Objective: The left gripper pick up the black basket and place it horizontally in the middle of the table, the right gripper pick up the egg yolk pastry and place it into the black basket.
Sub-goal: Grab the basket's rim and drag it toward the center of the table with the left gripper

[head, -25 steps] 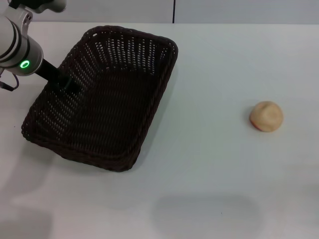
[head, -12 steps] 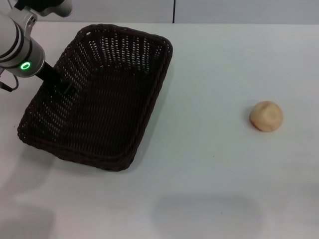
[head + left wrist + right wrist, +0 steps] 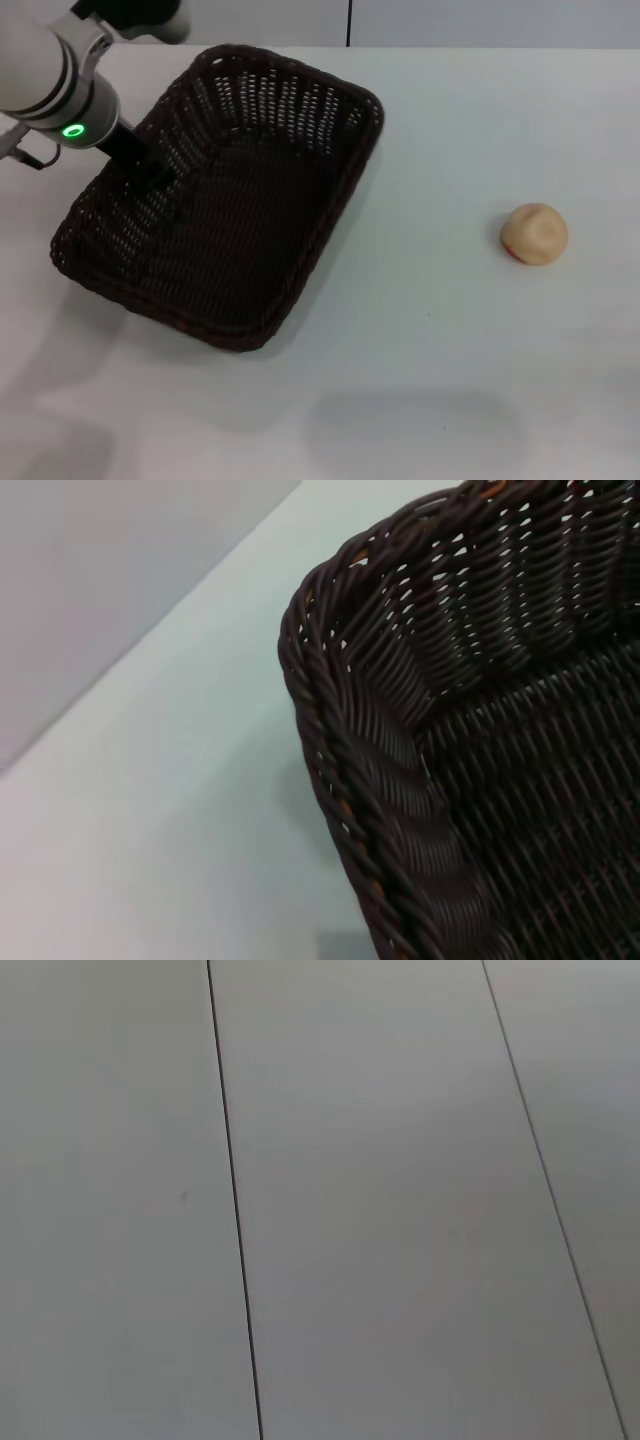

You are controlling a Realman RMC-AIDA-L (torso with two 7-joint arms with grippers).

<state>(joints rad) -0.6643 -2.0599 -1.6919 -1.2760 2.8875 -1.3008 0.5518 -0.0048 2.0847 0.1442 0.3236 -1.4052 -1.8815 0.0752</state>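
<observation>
Lab; bare white table [image 3: 420, 400]

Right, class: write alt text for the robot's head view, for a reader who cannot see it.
The left gripper grips the left rim of a black basket, which sits skewed on the left half of a white table. A small round egg yolk pastry lies alone on the right, well apart from the basket.

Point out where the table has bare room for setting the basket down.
The table is bare between the black basket and the egg yolk pastry, and along the near edge. The robot's left side is crowded: the left gripper holds the basket's rim there.
</observation>
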